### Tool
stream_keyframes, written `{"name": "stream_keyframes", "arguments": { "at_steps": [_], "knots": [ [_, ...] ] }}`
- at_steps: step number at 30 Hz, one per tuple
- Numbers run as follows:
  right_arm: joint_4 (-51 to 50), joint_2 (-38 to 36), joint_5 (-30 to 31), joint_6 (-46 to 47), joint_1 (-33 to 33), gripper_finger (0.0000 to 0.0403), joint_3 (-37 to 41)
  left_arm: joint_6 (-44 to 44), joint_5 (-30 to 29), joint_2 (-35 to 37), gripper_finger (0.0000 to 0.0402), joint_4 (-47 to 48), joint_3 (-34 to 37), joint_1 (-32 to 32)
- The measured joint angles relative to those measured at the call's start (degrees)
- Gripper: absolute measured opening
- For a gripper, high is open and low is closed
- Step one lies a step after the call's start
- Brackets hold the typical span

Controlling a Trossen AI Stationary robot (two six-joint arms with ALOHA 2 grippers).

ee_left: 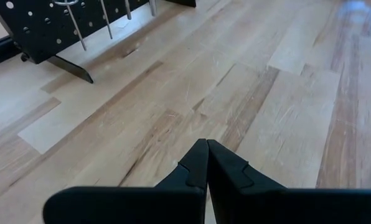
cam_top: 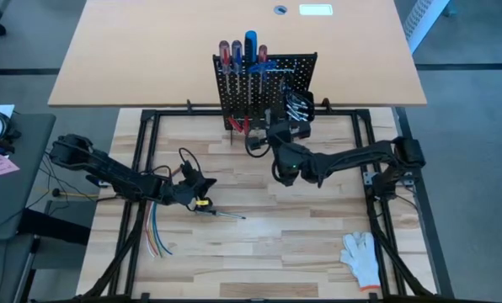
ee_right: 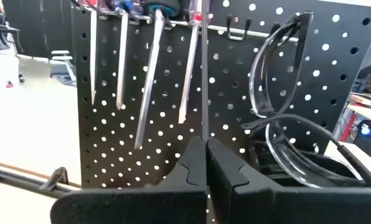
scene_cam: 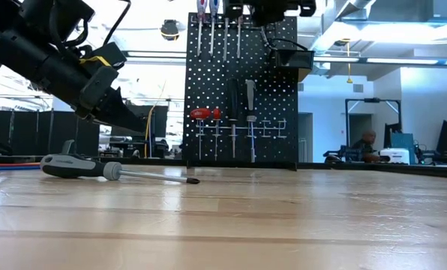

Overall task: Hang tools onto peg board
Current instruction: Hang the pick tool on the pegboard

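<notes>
We see the left gripper with its fingers pressed tight together, holding nothing, just above the wooden table. A grey-handled screwdriver lies flat on the table close by. The right gripper is up at the peg board, its fingers pinched on a thin metal shaft. Four screwdrivers hang along the board's top.

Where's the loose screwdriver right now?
The screwdriver lies flat on the table, left of centre in the high view, just beside the left gripper and in front of the peg board.
</notes>
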State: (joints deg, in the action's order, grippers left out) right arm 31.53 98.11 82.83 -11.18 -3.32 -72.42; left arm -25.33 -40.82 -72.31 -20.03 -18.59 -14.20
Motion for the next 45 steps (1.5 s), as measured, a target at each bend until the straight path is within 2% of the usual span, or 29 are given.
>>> {"name": "stream_keyframes", "arguments": {
  "at_steps": [15, 19, 27, 45],
  "knots": [
    [-1.26, -0.27, 0.07, 4.03, 3.05, 0.0000, 0.07, -0.02, 0.90, 0.00, 0.0000, -0.02, 0.00, 0.00],
    [-2.00, -0.27, 2.47, 3.69, 3.13, 0.0000, 0.07, -0.01, 0.94, 0.00, 0.0000, -0.02, 0.00, 0.00],
    [-5.03, -0.27, 2.40, 6.73, 3.61, 0.0000, 0.07, -0.05, 0.94, 0.00, 0.0000, -0.02, 0.00, 0.00],
    [-7.42, -0.27, 1.01, 9.95, 4.12, 0.0029, 0.07, -0.40, 0.96, 0.00, 0.0000, -0.22, 0.00, 0.00]
  ]
}}
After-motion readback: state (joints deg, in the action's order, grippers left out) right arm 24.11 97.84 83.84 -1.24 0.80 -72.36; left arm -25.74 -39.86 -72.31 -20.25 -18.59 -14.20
